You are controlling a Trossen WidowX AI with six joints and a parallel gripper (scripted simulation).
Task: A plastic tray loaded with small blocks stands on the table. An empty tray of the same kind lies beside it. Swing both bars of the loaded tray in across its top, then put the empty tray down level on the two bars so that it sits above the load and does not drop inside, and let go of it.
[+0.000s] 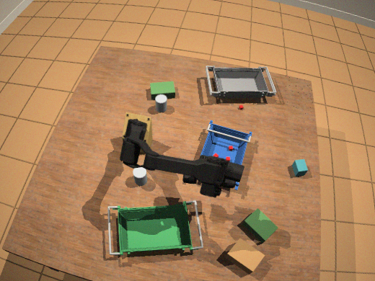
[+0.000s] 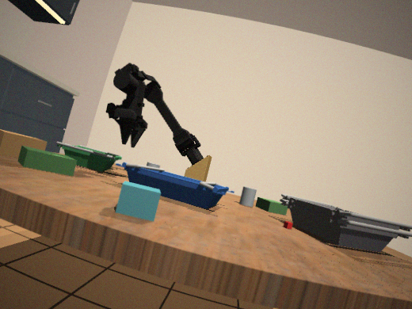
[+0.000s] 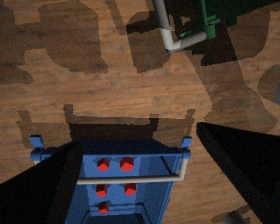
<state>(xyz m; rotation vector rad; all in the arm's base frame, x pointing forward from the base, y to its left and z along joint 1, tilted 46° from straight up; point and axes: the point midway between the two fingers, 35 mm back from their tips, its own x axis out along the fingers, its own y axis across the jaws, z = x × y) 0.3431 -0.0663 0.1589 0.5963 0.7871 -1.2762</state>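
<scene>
The loaded blue tray [image 1: 205,148] [image 2: 174,188] [image 3: 131,146] holds several small red blocks [image 1: 233,146] [image 3: 127,164]. One wire bar [image 1: 230,136] lies across its top near the far end. In the wrist view another bar [image 3: 130,179] lies across the top, a little in from the end nearest the green tray. My gripper [image 1: 212,189] [image 2: 132,142] [image 3: 140,137] is open and empty. It hangs well above that near end of the blue tray. An empty green tray [image 1: 122,230] [image 2: 89,158] [image 3: 220,15] with bars swung out lies towards the front.
An empty grey tray [image 1: 239,94] [image 2: 341,226] stands at the back, a loose red block [image 1: 241,106] [image 2: 288,225] before it. Around lie a cyan cube [image 1: 299,167] [image 2: 139,201], green blocks [image 1: 162,88] [image 1: 260,225], a tan block [image 1: 246,255] and two grey cylinders [image 1: 161,103] [image 1: 140,176].
</scene>
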